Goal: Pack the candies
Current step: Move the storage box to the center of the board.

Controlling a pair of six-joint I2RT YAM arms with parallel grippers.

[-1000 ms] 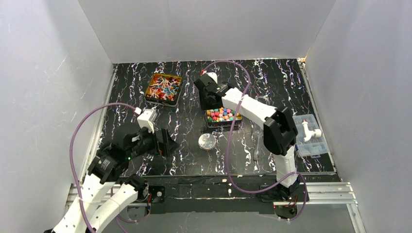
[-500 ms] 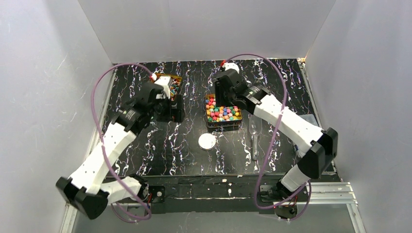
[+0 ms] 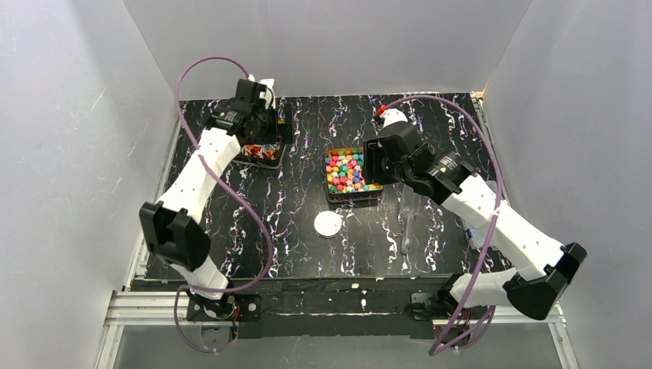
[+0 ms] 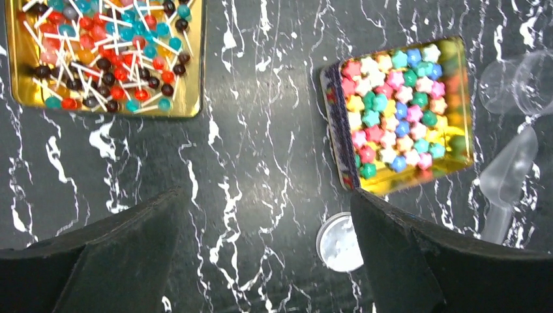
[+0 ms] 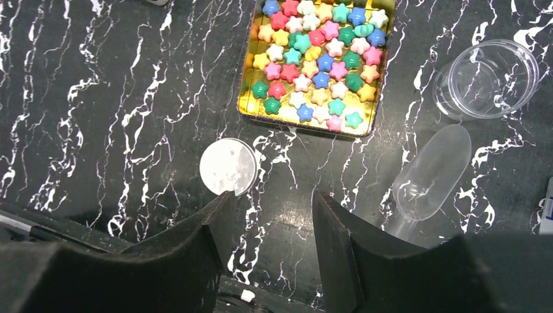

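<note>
From left: a shallow gold rectangular tin (image 4: 190, 98) on the black, white-veined counter (image 4: 261, 98) held red, teal and dark round candies on thin white sticks (image 4: 104, 59), tangled in a loose heap. The left gripper (image 4: 266, 195) hovered above, jaws spread wide and empty. A second gold tin (image 4: 417, 184) held matte pink, green, yellow, blue and white star-shaped candies (image 4: 398, 111), about one layer deep. Both kinds looked light, hard and apt to scatter. The sticks offered a pinch point; the stars probably called for scooping. Nearby lay a white round lid (image 5: 228, 166), a clear plastic scoop (image 5: 427, 176) and a clear open cup (image 5: 486, 78). The right gripper (image 5: 274, 195) hung above, jaws moderately parted, holding nothing.
</note>
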